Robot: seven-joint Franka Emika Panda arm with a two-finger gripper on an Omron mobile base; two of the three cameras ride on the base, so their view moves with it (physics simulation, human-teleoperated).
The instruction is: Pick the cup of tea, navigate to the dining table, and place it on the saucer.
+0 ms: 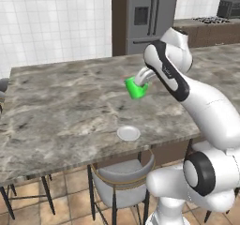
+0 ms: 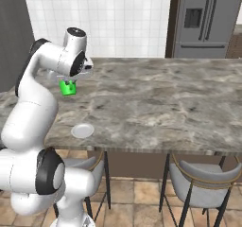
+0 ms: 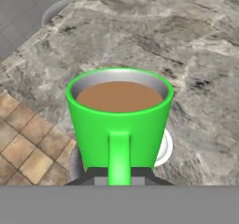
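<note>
The cup of tea is a bright green mug with brown liquid inside, held tilted in the air above the dining table. My gripper is shut on it from the handle side. In the right base view the cup hangs under the gripper, higher than the saucer. The saucer, small, flat and white, lies near the table's front edge. In the hand view the cup is close up and hides most of the saucer, whose rim peeks out on its right.
A grey-seated stool is tucked under the table's front edge below the saucer, and another stool stands further right. A steel fridge and a counter with a stove stand beyond the table. The floor is tiled.
</note>
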